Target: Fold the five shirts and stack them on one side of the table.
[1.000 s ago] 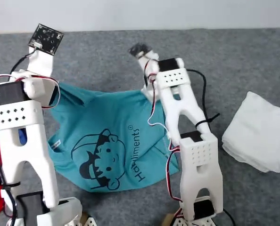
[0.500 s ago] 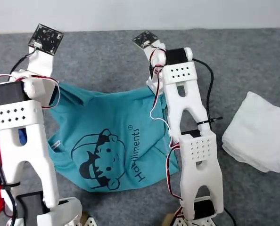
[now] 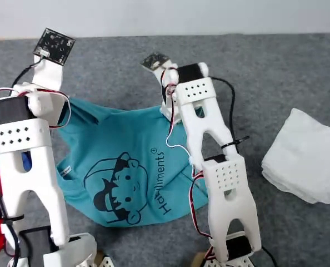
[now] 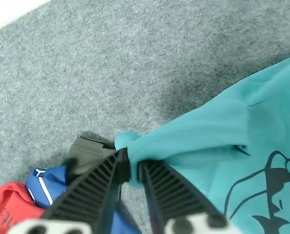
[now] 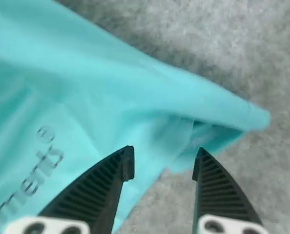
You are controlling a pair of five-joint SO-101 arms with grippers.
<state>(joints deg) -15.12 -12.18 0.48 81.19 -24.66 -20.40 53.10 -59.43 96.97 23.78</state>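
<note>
A teal shirt (image 3: 126,167) with a dark cartoon print lies spread on the grey carpet between the two arms. My left gripper (image 4: 131,168) is shut on a bunched corner of the teal shirt (image 4: 208,131), at its far left sleeve. My right gripper (image 5: 162,163) hangs open just above the far right corner of the teal shirt (image 5: 86,97), with nothing between its fingers. In the high view the right arm (image 3: 201,128) stands over that corner and the left arm (image 3: 26,139) stands at the shirt's left edge.
A stack of folded white shirts (image 3: 304,156) sits at the right side. Blue cloth (image 4: 45,187), red cloth (image 4: 8,209) and a dark cloth (image 4: 86,151) lie bunched at the left edge. Bare grey carpet lies beyond the shirt.
The right arm swung first slightly right, then back left over the shirt's far right corner. The left arm and the shirt stayed put.
</note>
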